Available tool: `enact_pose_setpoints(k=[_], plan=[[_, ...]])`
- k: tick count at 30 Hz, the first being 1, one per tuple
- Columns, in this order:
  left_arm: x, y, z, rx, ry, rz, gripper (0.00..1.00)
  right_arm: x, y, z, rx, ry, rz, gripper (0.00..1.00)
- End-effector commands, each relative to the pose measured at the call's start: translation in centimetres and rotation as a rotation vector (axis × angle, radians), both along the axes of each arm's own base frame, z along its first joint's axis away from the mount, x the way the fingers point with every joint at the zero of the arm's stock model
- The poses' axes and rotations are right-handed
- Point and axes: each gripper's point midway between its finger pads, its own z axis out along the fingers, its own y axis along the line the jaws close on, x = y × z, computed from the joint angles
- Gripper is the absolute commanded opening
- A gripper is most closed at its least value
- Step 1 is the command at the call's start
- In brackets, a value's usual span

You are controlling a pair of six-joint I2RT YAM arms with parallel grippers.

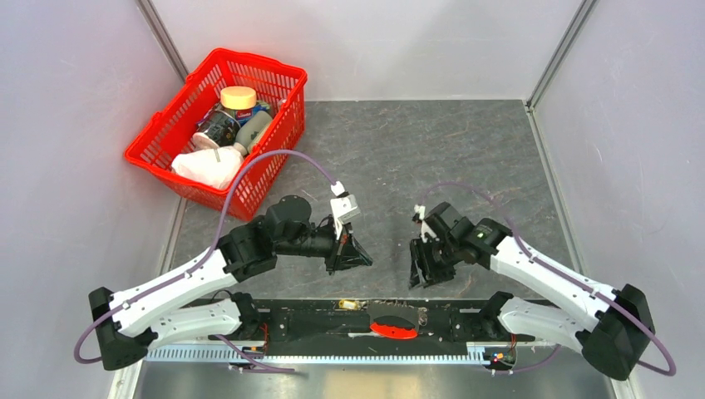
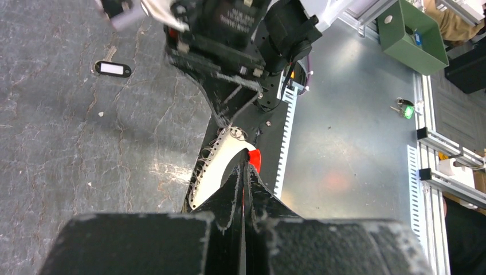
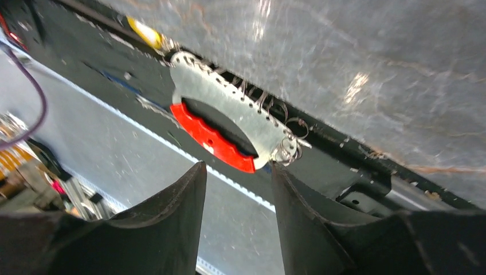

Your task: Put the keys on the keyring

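While left tool (image 2: 245, 172) sits pressed together, right tool (image 3: 238, 170) gapes apart, perforated silvery plate (image 3: 229, 98), red scalloped rim (image 3: 209, 136)

A dull, stone-like grey is being shown by the table top (image 1: 399, 158). Light is being thrown back by the smooth metal sheet (image 2: 344, 149). The holed plate (image 3: 229, 103) is being seen as pale matt metal, its rim (image 3: 209, 136) as shiny red plastic. The fingers (image 3: 172, 223) of the right gripper (image 3: 238, 172) are being seen as black and rough.
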Motion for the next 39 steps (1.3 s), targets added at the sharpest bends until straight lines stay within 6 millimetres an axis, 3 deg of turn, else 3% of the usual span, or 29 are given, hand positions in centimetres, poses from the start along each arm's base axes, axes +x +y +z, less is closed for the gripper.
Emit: enact_pose_setpoints(k=[1, 8, 16, 29, 39], plan=[[-0.9, 0.4, 1.9, -0.077, 0.003, -0.012, 0.02, -2.7, 0.2, -1.9, -0.056, 0.076, 0.022, 0.52], [-1.2, 0.6, 1.4, -0.077, 0.01, -0.02, 0.02, -3.4, -1.1, -3.2, -0.124, 0.049, -0.029, 0.52], [-1.3, 0.5, 1.4, -0.085, 0.013, -0.025, 0.02, -2.2, -2.2, -4.5, -0.236, -0.011, -0.085, 0.51], [-1.4, 0.5, 1.0, -0.084, 0.012, -0.029, 0.02, -4.1, -0.8, -6.8, -0.263, 0.044, 0.013, 0.49], [-1.4, 0.5, 1.0, -0.082, 0.014, -0.032, 0.02, -4.2, -1.1, -8.1, -0.322, 0.038, 0.026, 0.48]])
